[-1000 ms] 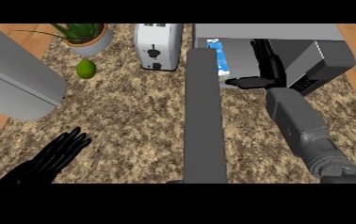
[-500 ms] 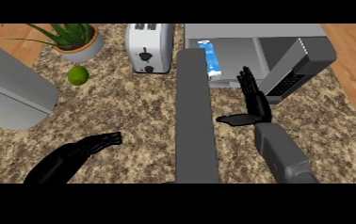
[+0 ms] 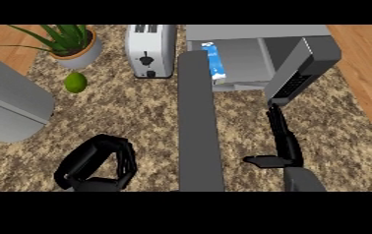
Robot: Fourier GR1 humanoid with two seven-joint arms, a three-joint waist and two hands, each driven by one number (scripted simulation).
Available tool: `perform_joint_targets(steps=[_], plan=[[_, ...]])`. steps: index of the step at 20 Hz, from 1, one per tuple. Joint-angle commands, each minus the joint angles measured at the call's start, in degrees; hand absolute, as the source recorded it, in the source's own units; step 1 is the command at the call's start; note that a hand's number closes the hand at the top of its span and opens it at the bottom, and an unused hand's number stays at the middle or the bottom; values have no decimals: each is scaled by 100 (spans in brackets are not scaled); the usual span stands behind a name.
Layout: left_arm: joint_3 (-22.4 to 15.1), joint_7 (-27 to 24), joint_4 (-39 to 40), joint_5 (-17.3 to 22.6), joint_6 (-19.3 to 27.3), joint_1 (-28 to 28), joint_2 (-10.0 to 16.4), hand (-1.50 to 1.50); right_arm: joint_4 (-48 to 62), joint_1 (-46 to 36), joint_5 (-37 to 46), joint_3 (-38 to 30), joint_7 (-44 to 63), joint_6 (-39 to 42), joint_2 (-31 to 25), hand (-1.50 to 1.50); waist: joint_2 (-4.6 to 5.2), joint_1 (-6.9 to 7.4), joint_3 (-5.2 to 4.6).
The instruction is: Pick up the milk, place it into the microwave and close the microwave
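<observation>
The milk [image 3: 213,64] is seen lying inside the microwave [image 3: 251,33], at the left of its cavity — just behind the open door [image 3: 200,130], which stretches toward 6 o'clock. At about 5 o'clock from the carton the right hand [image 3: 285,147] is held flat, fingers straight toward 12 o'clock, grasping nothing. Toward 7 o'clock the left hand [image 3: 98,161] is curled shut, empty. A toaster [image 3: 151,48] is set at 9 o'clock, with a lime [image 3: 76,82] and a potted plant [image 3: 73,41] beyond.

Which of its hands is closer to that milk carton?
Right. The right hand lies below and right of the milk carton; the left hand is farther, at the view's lower left.
</observation>
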Motion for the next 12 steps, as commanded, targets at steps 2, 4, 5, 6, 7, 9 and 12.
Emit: perform_joint_targets(steps=[2,4,5,6,7,9,12], plan=[[-272,-292,507,-569,37,-269,97,150,-961,955,-269,-30,-16,532,-397,-150,-9,-101,-13],[-628,-404,710,-988,565,-572,1,150,-1337,1471,-257,78,-115,474,-275,-150,9,-136,-14],[-567,-632,958,-1071,411,-700,1,150,-1626,1634,-353,48,-8,684,-496,-150,25,-94,-13],[-846,-700,1171,-1158,657,-847,1,150,-1848,1957,-306,179,-153,599,-268,-150,38,-78,-9],[-956,-782,1168,-1288,779,-766,1,150,-2126,2277,-464,118,-131,794,-369,-150,38,-28,-5],[-1169,-898,1465,-1193,998,-953,1,150,-2836,2740,-570,229,42,856,-338,-150,46,-14,-6],[-1706,-1361,1665,-1510,1622,-915,1,150,-3610,3331,-907,209,216,1409,-694,-150,54,24,-4]])
